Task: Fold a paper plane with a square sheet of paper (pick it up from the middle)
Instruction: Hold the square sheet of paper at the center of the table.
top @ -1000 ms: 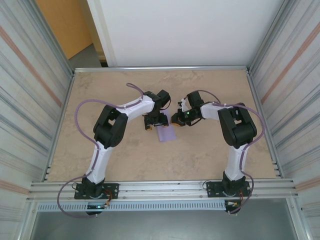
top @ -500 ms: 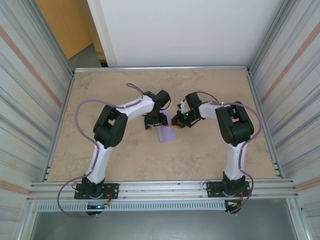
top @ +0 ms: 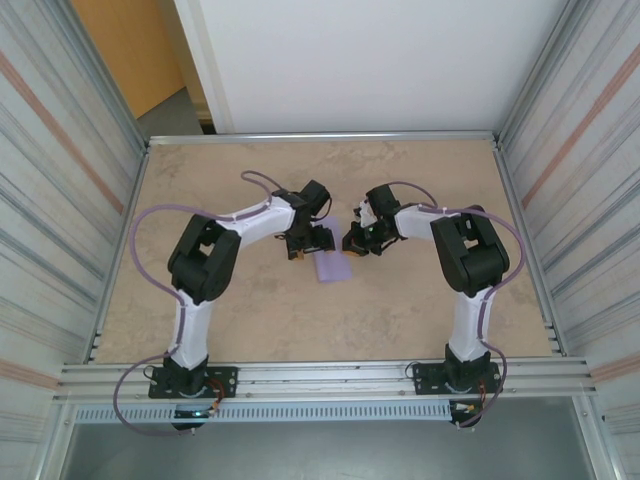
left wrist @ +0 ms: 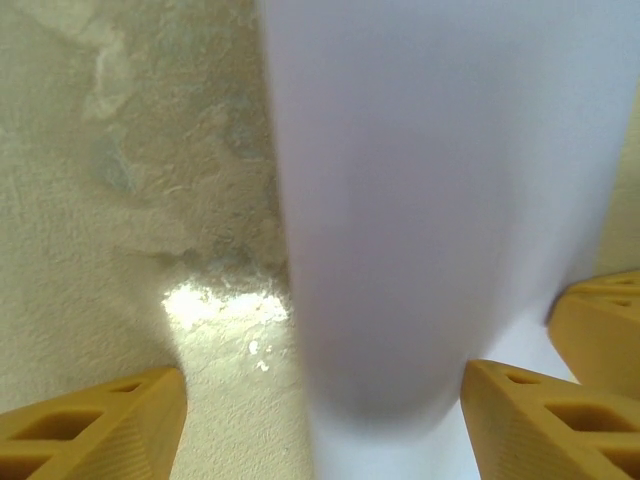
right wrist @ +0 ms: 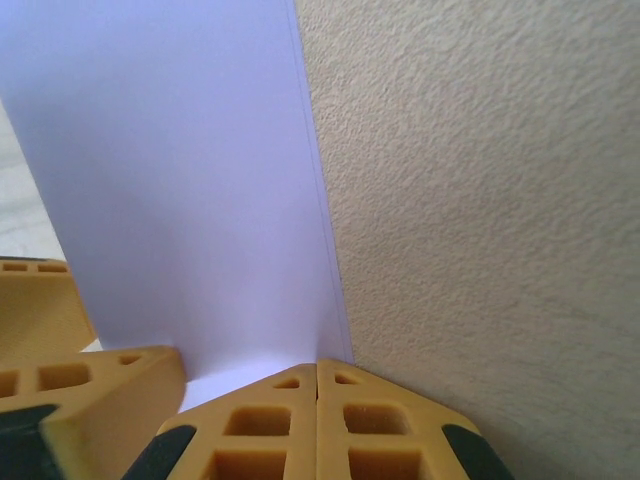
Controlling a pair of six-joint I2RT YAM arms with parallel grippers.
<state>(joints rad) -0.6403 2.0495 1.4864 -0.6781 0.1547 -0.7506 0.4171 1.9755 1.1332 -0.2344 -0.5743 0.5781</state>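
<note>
A smooth lavender paper sheet, folded narrow, lies on the mottled table.

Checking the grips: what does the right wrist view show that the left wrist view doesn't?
Right wrist: the right gripper with fingers shut together at the paper's crisp, layered edge. Left wrist: the left gripper open, blurred paper running between its fingers, and a glare spot on the table. Both: lavender paper against the beige table.
</note>
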